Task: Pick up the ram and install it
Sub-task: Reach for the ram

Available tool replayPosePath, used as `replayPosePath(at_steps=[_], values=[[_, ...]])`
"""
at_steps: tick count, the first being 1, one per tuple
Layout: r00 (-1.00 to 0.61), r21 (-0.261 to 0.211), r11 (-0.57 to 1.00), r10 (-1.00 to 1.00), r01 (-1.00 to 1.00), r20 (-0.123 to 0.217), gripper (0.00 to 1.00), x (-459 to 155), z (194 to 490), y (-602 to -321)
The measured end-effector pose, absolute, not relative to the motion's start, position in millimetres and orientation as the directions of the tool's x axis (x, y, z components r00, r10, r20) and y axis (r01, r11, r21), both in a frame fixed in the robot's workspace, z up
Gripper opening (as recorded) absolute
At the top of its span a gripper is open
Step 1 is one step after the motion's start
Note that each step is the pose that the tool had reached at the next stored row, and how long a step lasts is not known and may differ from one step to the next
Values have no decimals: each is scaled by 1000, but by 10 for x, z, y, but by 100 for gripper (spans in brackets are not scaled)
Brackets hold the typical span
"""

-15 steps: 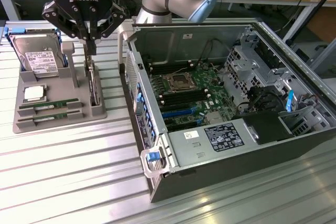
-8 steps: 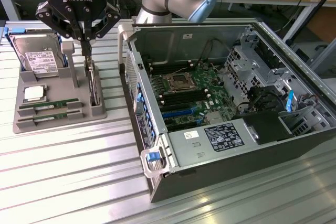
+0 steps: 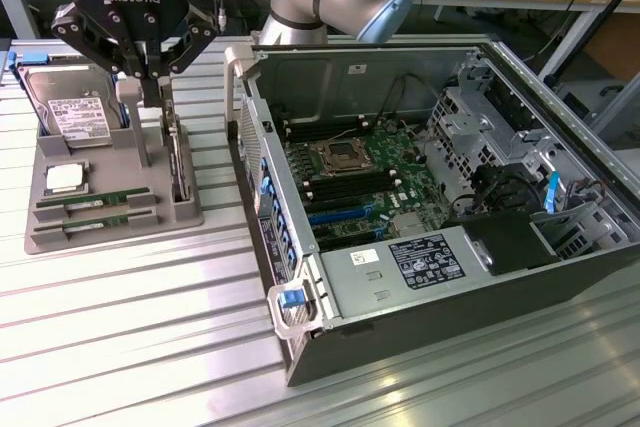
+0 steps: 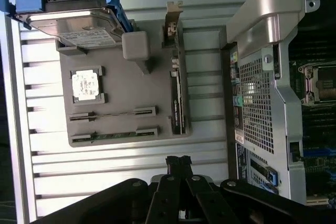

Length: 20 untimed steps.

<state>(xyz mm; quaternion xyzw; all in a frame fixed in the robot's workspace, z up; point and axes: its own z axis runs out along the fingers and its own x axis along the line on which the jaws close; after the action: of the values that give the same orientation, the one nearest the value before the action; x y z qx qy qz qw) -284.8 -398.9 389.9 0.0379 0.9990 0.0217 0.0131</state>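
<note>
Two ram sticks, thin and green, stand on edge in the front slots of a grey holder tray [image 3: 125, 182]: one ram stick [image 3: 95, 203] [image 4: 113, 113] and a second [image 3: 95, 220] [image 4: 113, 135] just in front of it. My gripper [image 3: 150, 87] [image 4: 178, 162] hangs above the rear middle of the tray, beside a grey post [image 3: 135, 117]. It is shut with nothing between its fingers, and it is well clear of the ram sticks. To the exterior view's right, the open computer case [image 3: 560, 277] shows its motherboard [image 3: 350, 182] with dark memory slots.
On the same tray sit a silver hard drive [image 3: 75, 112] [image 4: 79, 27] at the back, a square processor chip [image 3: 65, 179] [image 4: 85, 85], and a dark card [image 3: 178, 162] [image 4: 177, 98] standing on edge along the side nearest the case. The ribbed metal table [image 3: 130, 327] spreads in front.
</note>
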Motion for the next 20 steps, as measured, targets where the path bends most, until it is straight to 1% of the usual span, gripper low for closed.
replayPosePath(at_steps=[20], values=[[-997,44,996,76,75,-24,11,-3029,3891,-3989]])
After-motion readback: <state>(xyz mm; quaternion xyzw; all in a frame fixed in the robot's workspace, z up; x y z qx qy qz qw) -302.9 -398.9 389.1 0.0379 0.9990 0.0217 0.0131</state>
